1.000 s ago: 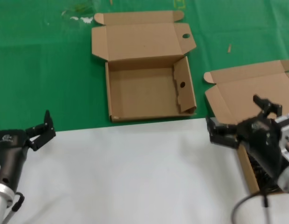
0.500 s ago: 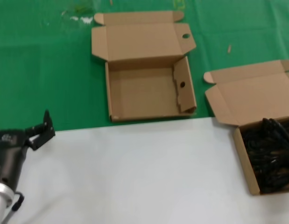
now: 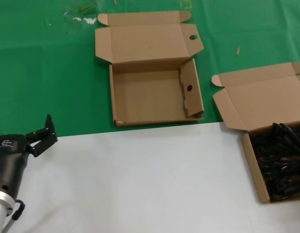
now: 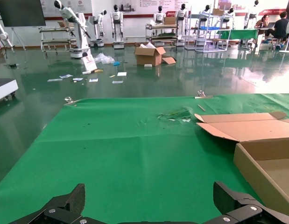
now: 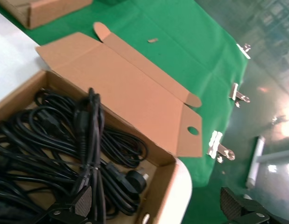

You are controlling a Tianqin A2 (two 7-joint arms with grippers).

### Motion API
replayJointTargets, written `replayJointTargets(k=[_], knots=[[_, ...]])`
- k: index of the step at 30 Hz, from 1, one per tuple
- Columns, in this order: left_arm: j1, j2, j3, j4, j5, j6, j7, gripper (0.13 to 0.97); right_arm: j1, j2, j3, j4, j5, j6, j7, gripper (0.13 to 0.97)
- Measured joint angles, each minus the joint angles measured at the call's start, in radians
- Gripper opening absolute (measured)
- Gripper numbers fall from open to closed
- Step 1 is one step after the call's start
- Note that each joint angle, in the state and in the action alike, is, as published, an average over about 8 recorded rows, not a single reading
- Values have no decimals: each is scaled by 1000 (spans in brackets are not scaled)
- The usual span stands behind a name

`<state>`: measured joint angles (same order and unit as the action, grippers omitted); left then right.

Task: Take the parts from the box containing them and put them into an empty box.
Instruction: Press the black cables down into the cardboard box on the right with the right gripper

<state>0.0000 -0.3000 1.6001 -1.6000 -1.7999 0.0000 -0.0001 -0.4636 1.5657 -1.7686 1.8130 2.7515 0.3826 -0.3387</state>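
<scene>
both grippers are spread open and grasp nothing: my left gripper [image 3: 40,133] hangs at the edge where the white table [image 3: 140,179] meets the green cloth [image 3: 48,73], well to the left of the empty box [image 3: 154,94], and my right gripper [image 5: 158,207] is drawn back from the box containing them [image 5: 167,170]. the parts [image 3: 280,160], black coiled cables, lie piled in that box, which sits on the white table to the right of the empty box with its lid folded back.
</scene>
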Motion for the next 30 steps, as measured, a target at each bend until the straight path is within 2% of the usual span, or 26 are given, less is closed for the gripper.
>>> replayJointTargets(k=[3,7,9,17,21,25,29,30], knots=[[0,0,0,0,0,0,0,966,35,-1,-32,-5,1,-30,2,946],[0,0,0,0,0,0,0,966,144,-22,-134,-10,1,-59,-16,922],[0,0,0,0,0,0,0,966,228,-40,-213,-17,1,-70,-33,916],[0,0,0,0,0,0,0,966,585,-118,-554,-81,1,-101,-82,802],[0,0,0,0,0,0,0,966,765,-152,-728,-121,1,-109,-88,802],[0,0,0,0,0,0,0,966,909,-183,-868,-156,1,-114,-91,712],[0,0,0,0,0,0,0,966,988,-211,-945,-180,1,-118,-98,622],[0,0,0,0,0,0,0,966,998,-216,-955,-184,1,-119,-100,622]])
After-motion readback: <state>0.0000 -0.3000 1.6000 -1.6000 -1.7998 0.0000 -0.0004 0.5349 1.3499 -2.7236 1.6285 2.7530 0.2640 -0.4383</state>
